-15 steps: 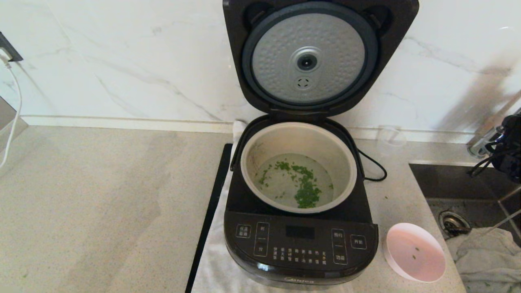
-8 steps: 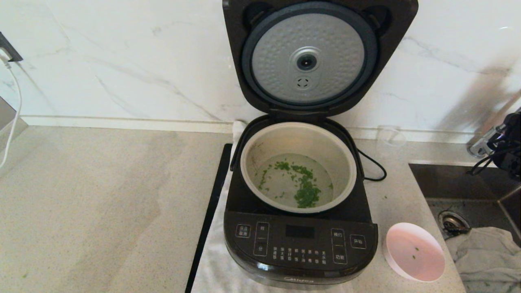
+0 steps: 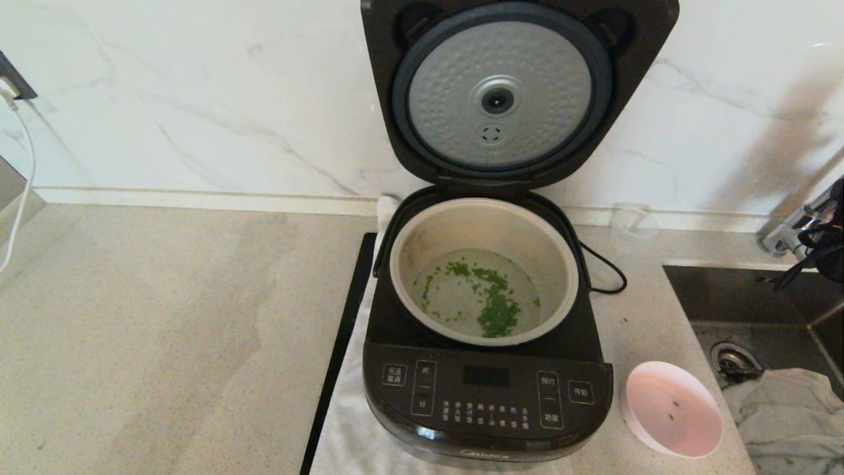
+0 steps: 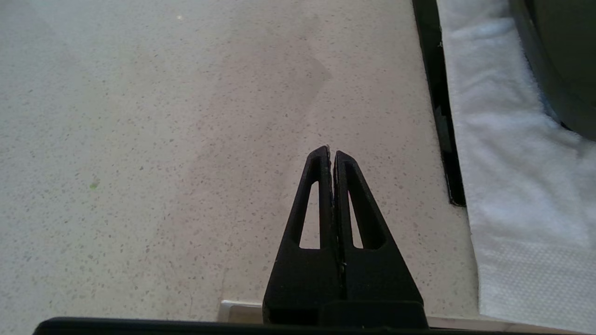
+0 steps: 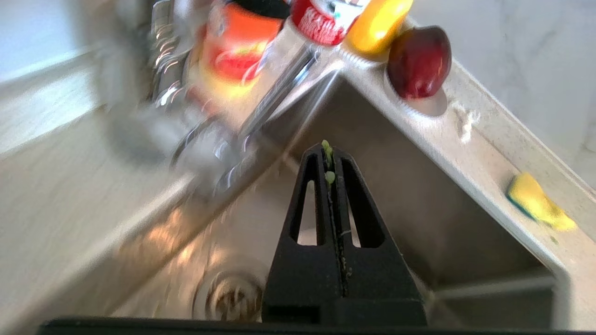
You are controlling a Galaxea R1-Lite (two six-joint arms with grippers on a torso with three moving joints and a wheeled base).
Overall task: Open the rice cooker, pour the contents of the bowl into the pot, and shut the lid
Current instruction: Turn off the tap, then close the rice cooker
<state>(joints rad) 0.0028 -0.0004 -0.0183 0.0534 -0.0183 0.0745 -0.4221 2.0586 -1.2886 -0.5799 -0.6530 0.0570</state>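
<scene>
The rice cooker (image 3: 486, 396) stands open in the head view, its lid (image 3: 501, 92) upright against the wall with the silver disc facing me. The pot (image 3: 484, 206) holds the green bits (image 3: 494, 310) in clear liquid. The pinkish bowl (image 3: 672, 409) sits on the counter right of the cooker with only a couple of green specks inside. My right gripper (image 5: 329, 151) is shut above the sink, a few green bits stuck at its tips; its arm (image 3: 827, 254) shows at the far right edge. My left gripper (image 4: 331, 153) is shut over bare counter left of the cooker.
A steel sink (image 3: 745, 297) with a drain (image 3: 732, 359) and a grey cloth (image 3: 784, 409) lies right of the bowl. A clear glass cup (image 3: 632, 227) stands behind the cooker. A white towel (image 4: 507, 153) lies under the cooker, a black strip (image 3: 339, 349) beside it. Bottles and a red fruit (image 5: 419, 63) line the sink's rim.
My right arm has drawn further right, almost out of the head view. The bowl, the cooker and the lid have stayed put.
</scene>
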